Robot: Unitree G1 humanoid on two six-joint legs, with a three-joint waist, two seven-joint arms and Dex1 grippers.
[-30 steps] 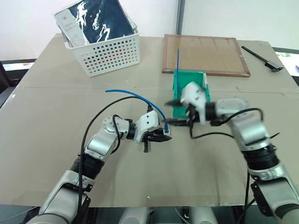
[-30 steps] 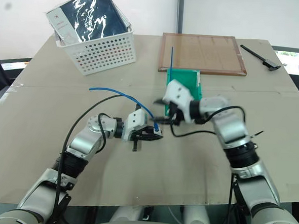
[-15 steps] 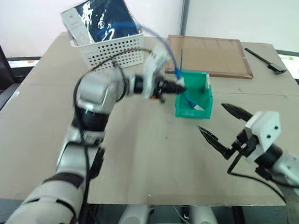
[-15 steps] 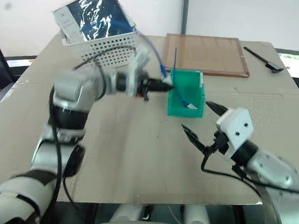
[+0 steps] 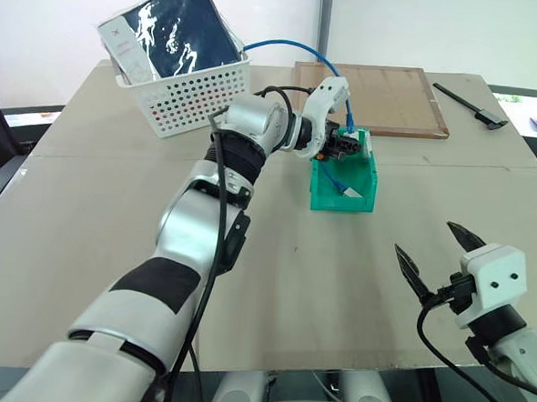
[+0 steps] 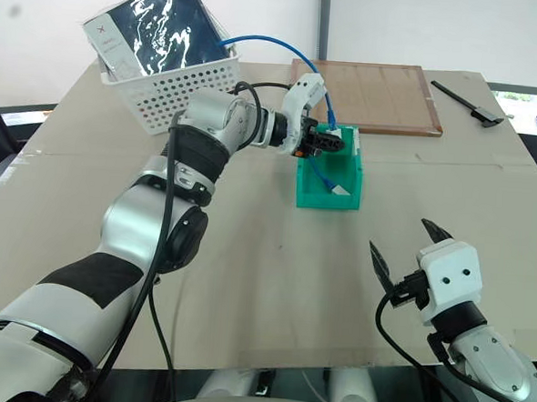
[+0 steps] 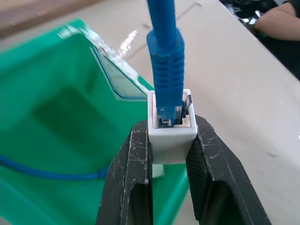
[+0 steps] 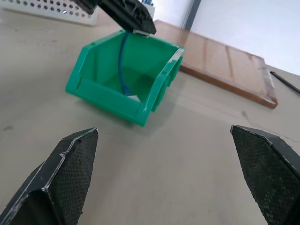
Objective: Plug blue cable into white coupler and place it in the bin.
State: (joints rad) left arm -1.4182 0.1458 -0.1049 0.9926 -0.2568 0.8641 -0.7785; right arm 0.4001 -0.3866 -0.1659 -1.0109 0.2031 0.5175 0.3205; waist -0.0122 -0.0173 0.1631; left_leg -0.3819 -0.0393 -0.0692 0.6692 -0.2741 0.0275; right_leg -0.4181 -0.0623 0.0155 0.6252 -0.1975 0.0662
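Observation:
In the left wrist view the white coupler (image 7: 171,126) sits pinched between my left gripper's (image 7: 171,137) two black fingers, with the blue cable's (image 7: 165,70) plug seated in its socket. That gripper (image 5: 349,144) hovers over the rear of the green bin (image 5: 341,204). From the coupler the cable (image 5: 287,45) arcs up and back towards the basket. Another blue cable lies in the bin. My right gripper (image 5: 427,243) is low at the near right, well short of the bin, open wide and empty.
A white perforated basket (image 5: 198,92) holding a dark packet stands at the far left. A wooden board (image 5: 370,98) lies behind the bin, with a black tool (image 5: 470,104) to its right. A person's arm (image 7: 281,18) rests at the table's edge.
My left arm has carried the coupler and cable from the near middle of the table up and forward to above the bin. My right gripper has pulled back to the near right and opened wide.

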